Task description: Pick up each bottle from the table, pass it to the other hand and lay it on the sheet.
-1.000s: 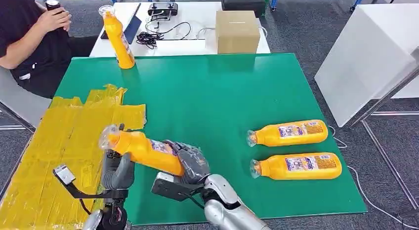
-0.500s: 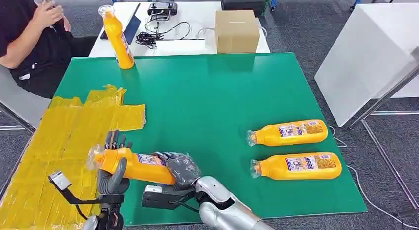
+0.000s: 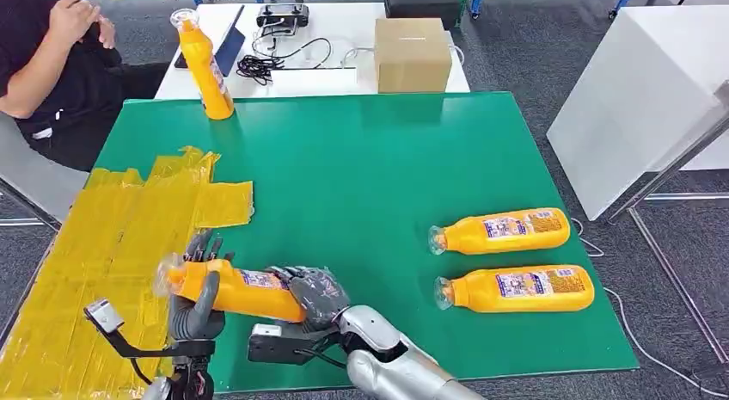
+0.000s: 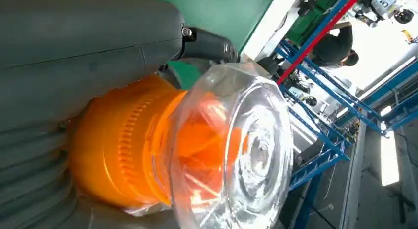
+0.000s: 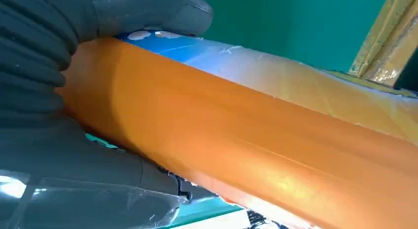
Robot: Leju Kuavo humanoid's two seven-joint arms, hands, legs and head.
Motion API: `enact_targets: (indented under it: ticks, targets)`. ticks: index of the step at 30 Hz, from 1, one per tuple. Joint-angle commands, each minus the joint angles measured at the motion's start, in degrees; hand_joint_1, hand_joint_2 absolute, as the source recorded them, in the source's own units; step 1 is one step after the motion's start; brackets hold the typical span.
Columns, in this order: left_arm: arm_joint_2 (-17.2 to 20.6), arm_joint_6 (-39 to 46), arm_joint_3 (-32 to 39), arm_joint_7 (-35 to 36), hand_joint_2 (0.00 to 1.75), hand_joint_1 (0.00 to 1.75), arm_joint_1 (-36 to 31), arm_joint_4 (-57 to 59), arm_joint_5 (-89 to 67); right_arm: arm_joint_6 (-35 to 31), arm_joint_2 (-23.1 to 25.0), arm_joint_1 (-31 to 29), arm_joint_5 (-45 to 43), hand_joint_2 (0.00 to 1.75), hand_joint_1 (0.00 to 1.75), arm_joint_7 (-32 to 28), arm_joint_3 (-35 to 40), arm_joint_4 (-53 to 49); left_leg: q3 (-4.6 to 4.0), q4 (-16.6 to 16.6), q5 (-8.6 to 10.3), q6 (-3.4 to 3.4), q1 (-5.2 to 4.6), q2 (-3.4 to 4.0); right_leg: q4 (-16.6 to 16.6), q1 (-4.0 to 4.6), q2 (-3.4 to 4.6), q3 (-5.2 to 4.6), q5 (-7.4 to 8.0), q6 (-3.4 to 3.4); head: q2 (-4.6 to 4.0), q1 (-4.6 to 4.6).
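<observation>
Both hands meet on one bottle [image 3: 241, 290] above the surface's [image 3: 361, 176] near edge beside the yellow sheet [image 3: 94, 254]: the right hand [image 3: 316, 297] grips its base, the left hand [image 3: 196, 290] wraps the neck, seemingly closed, so the handover can happen.

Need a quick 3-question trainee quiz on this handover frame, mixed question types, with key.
1. True or false: both the left hand and the right hand grip the held bottle.
2. Multiple choice: how many bottles lie flat on the bare green table, touched by neither hand? A) one B) two C) three
3. Fill in: the upright bottle stands at the table's far ____ corner, as the head view shows it.

Key: 1 true. 2 B, the two lying bottles at the right. 3 left, beyond the yellow sheet.
</observation>
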Motion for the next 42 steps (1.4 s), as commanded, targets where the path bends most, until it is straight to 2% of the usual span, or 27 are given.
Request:
enact_targets:
  ticks: [1,19,30,31,32,33,34,38,42]
  targets:
    - [-0.17,-0.32,-0.94,-0.02,1.75,1.75,-4.94,2.36,-0.24,2.03,0.09,0.01,0.47,1.75,1.75,-0.38,5.79,3.07,0.14,-0.04,-0.05,-0.05,0.06,-0.16,-0.08,0.06,-0.19,0.23,-0.08,0.00,0.00,0.00]
    - [-0.16,-0.52,-1.35,-0.13,1.75,1.75,-5.49,2.99,-0.33,1.86,-0.34,0.25,0.28,1.75,1.75,-0.22,5.61,2.70,0.07,-0.03,-0.01,-0.03,0.03,-0.11,-0.06,0.02,-0.18,0.12,-0.06,0.01,0.00,-0.02]
    - [-0.14,-0.80,-0.91,-0.21,1.75,1.75,-4.84,2.21,-0.30,-0.45,-2.07,1.74,0.59,1.75,1.75,0.56,2.47,-1.05,0.13,-0.04,-0.03,-0.04,0.05,-0.17,-0.10,0.03,-0.26,0.20,-0.09,0.01,0.00,0.00]
    - [-0.07,-0.93,-0.93,-0.24,1.75,1.75,-4.70,2.04,-0.35,-1.39,-2.44,1.99,1.07,1.75,1.45,0.66,1.93,-1.98,0.08,-0.03,-0.02,-0.03,0.04,-0.13,-0.08,0.03,-0.21,0.13,-0.06,0.01,0.00,0.00]
    - [-0.07,-1.01,-0.86,-0.28,1.75,1.75,-4.54,1.84,-0.37,-3.36,-2.86,2.47,1.82,1.75,0.00,0.59,1.26,-3.23,0.12,-0.04,-0.03,-0.04,0.05,-0.18,-0.10,0.04,-0.26,0.21,-0.09,0.02,0.00,0.00]
    - [0.01,-1.14,-0.78,-0.39,1.75,1.75,-4.11,1.23,-0.45,-4.09,-3.53,3.77,0.65,1.75,0.00,0.12,-0.75,-5.83,0.07,-0.03,-0.02,-0.03,0.04,-0.15,-0.08,0.02,-0.23,0.13,-0.07,0.02,0.00,0.00]
    - [0.02,-1.21,-0.59,-0.53,1.75,1.75,-3.69,0.74,-0.53,-5.54,-4.48,4.64,1.44,0.00,0.00,0.04,-1.83,-8.66,0.15,-0.04,-0.05,-0.04,0.04,-0.18,-0.10,0.02,-0.27,0.23,-0.11,0.03,0.00,-0.02]
    - [0.00,-1.42,0.31,-1.24,1.75,1.75,-1.77,-0.79,-0.85,-7.40,-8.99,8.56,0.85,0.00,0.00,-1.50,-5.95,-21.01,0.12,0.02,-0.11,-0.01,0.02,-0.21,-0.06,0.02,-0.26,0.23,-0.16,0.05,0.00,0.00]
    - [-0.12,-1.90,1.03,-1.77,1.75,1.75,-0.88,-1.29,-1.09,-8.80,-10.35,10.87,1.86,0.00,0.00,-2.05,-8.43,-26.34,0.04,-0.02,-0.06,-0.02,0.01,-0.08,-0.06,0.00,-0.14,0.13,-0.08,0.03,0.00,0.00]
